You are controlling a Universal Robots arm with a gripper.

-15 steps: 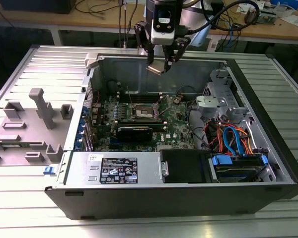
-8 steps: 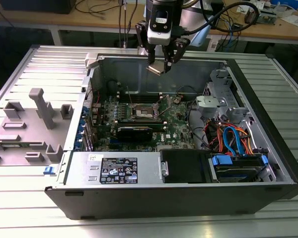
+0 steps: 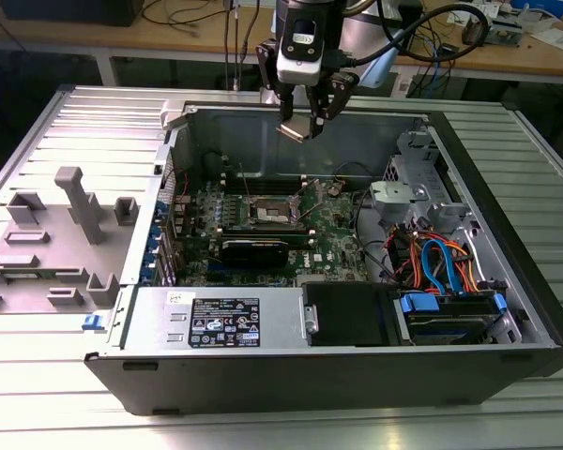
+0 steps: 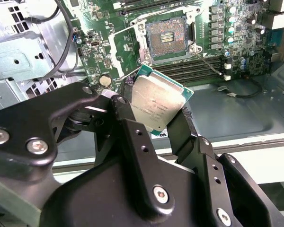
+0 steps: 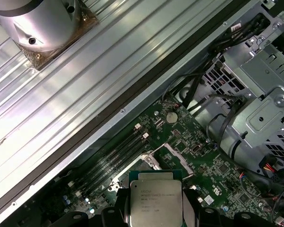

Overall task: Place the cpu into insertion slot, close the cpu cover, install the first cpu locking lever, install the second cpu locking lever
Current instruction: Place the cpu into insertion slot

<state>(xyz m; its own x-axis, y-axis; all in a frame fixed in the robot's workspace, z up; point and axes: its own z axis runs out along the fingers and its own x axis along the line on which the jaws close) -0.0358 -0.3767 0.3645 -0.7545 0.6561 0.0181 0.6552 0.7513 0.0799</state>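
In the exterior view I see an open computer case (image 3: 263, 323) lying on a ribbed metal table (image 3: 66, 412), and the gripper (image 3: 302, 127) hangs in the air over the far wall of this case. Between its dark fingertips there is a small flat plate, the cpu (image 3: 296, 129), a little tilted. The insertion slot (image 3: 270, 214) sits lower, on the green board (image 3: 330, 246) inside the case, and it is well apart from the chip. In the second wrist view the gripper (image 4: 154, 118) is very near to the camera. Its two black fingers (image 4: 127, 116) stand wide apart and press on opposite edges of the cpu (image 4: 156, 101), so the chip is clamped between them with the dull silver top facing the camera and a green edge around it. Beyond the chip, the insertion slot (image 4: 166, 39) lies uncovered with its field of contacts showing. A thin metal rod (image 4: 209, 62) goes out from one corner of the slot, across the memory slots. In the first wrist view the cpu (image 5: 155, 202) is again held by the gripper (image 5: 155, 213), one finger on each side. It floats above the green board (image 5: 199, 156) and does not touch it. A round battery (image 5: 171, 117) sits on the board, farther away.
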